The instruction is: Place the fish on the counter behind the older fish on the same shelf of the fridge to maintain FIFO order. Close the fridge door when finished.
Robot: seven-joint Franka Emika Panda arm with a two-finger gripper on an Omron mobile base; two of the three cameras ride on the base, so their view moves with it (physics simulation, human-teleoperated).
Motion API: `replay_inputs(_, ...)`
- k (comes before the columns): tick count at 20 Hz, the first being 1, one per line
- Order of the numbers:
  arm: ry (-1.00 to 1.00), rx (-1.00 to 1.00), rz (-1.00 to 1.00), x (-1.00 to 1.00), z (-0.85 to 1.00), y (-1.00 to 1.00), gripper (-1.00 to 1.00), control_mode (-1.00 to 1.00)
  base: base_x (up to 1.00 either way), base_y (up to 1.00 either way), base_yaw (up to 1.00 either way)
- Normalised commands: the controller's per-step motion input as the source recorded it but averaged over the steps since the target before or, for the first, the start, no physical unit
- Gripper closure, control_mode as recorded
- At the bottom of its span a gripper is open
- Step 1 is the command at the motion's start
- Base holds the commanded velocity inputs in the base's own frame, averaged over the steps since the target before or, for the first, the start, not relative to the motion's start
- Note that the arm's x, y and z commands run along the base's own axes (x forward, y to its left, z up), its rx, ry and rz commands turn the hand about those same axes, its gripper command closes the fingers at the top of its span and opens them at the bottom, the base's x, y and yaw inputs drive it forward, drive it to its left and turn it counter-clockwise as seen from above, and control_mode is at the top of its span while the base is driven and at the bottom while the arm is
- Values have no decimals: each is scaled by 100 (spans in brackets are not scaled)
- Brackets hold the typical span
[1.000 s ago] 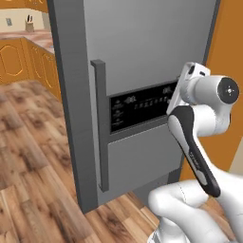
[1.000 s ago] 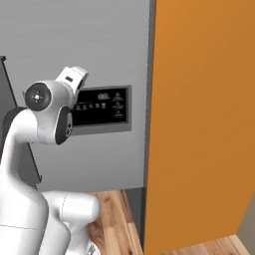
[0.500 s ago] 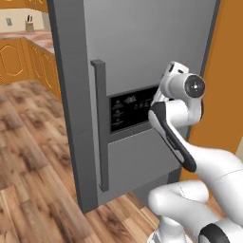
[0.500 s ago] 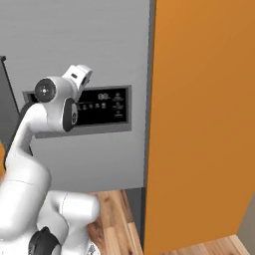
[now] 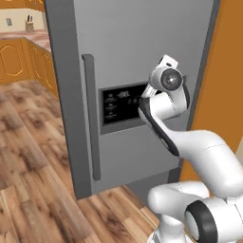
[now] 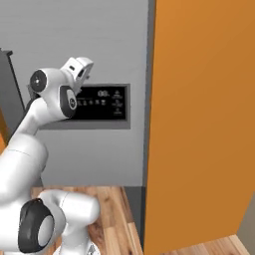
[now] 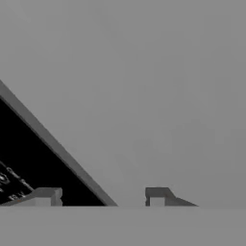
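Fridge door (image 5: 142, 61) is still swinging shut — its dark grey face with the black control panel (image 5: 121, 105) fills the centre of the left base view, not yet flush with the fridge (image 5: 64, 95) body. Judging by that, the closing step is still under way. Claw (image 7: 103, 194) sits close to the door at the bottom of the hand view, tips apart with nothing between them. Fish cannot be seen — presumably inside.
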Motion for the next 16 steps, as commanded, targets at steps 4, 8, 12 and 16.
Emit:
replay_inputs(4,0,0,-16,46,0,1,-100,-100,0,0,0)
replay_inputs(8,0,0,-18,55,0,0,-100,-100,0,0,0)
replay_inputs(12,0,0,-18,71,-1,-2,-100,-100,0,0,0)
replay_inputs(16,0,0,-19,70,0,-1,-100,-100,0,0,0)
